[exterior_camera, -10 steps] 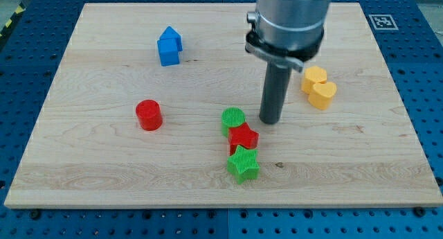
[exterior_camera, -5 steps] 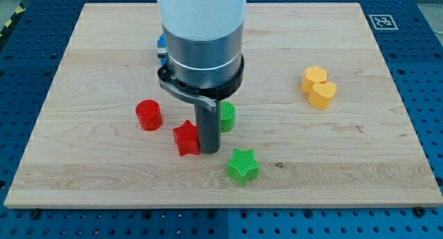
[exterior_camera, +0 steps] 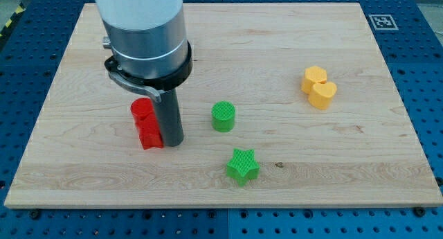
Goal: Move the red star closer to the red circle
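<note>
The red star lies left of the board's middle, touching the red circle just above it. My tip rests on the board right against the star's right side. The arm's wide grey body hides the upper left of the board and part of the red circle.
A green circle stands right of my tip. A green star lies below and right of it. A yellow block pair, one heart-shaped, sits at the right. The wooden board ends near the view's bottom. The blue block is hidden behind the arm.
My tip swept left across the board, pushing the red star away from the green circle and green star until it touches the red circle. The green circle shifted slightly.
</note>
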Robot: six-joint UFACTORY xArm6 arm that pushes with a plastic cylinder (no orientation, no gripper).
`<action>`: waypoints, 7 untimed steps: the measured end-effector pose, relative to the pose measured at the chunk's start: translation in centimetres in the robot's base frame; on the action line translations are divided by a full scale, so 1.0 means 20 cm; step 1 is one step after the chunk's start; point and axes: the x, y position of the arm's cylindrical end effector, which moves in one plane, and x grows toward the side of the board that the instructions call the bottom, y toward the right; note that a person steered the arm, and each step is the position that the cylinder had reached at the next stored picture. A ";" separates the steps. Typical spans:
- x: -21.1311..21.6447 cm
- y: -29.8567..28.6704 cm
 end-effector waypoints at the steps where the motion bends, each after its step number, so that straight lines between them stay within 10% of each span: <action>1: 0.00 0.00; 7: 0.10 -0.10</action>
